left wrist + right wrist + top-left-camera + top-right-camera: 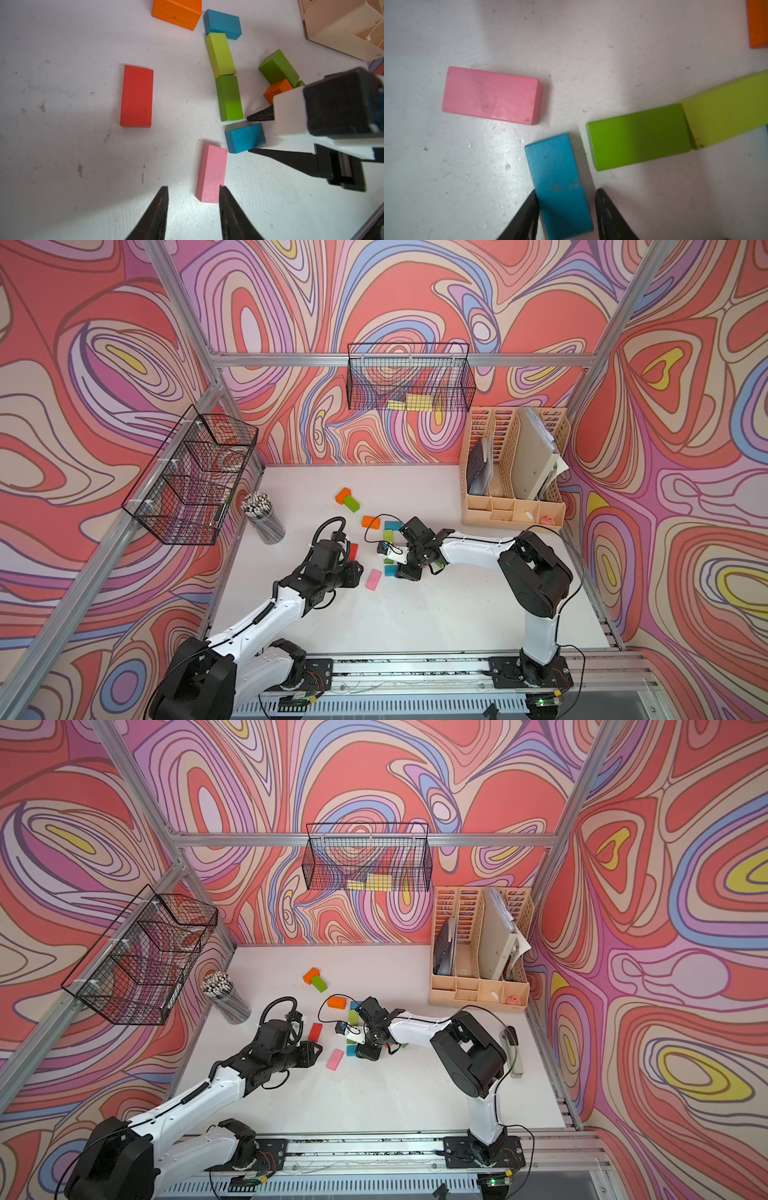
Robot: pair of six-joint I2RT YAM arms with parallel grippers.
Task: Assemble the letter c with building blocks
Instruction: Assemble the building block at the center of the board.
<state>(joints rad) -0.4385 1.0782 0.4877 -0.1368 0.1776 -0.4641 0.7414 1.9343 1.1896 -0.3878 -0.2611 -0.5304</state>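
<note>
Now: right gripper (566, 191) stands over the blue block (558, 176), one finger on each long side. Jaws apart, not clamped: one finger (532, 204) meets the block's edge, while a strip of table shows between the block and the other finger. The block lies flat about mid-table (457, 614), roughly halfway between the far and near edges.

Neighbours of the blue block:
- green block (637, 137) just beside it, lying crosswise, with a narrow gap between them
- lime block (726, 110) end to end with the green one, touching
- second blue block (222, 24) at the lime block's far end
- pink block (492, 95) close by, toward the left edge, not touching

Right arm (469, 547): base at the near edge toward the right corner, elbow raised, white forearm running across toward the left edge, wrist bent so the fingers point down at the table.

Left gripper (193, 187): jaws apart with nothing between them. One fingertip is just beside the pink block's end, and the red block (137, 95) lies well clear of the fingers.

Left arm (266, 614): reaches on a diagonal from the near-left corner toward mid-table, wrist tipped down.

Two more blocks, orange and green, lie together nearer the far edge in both top views.
</note>
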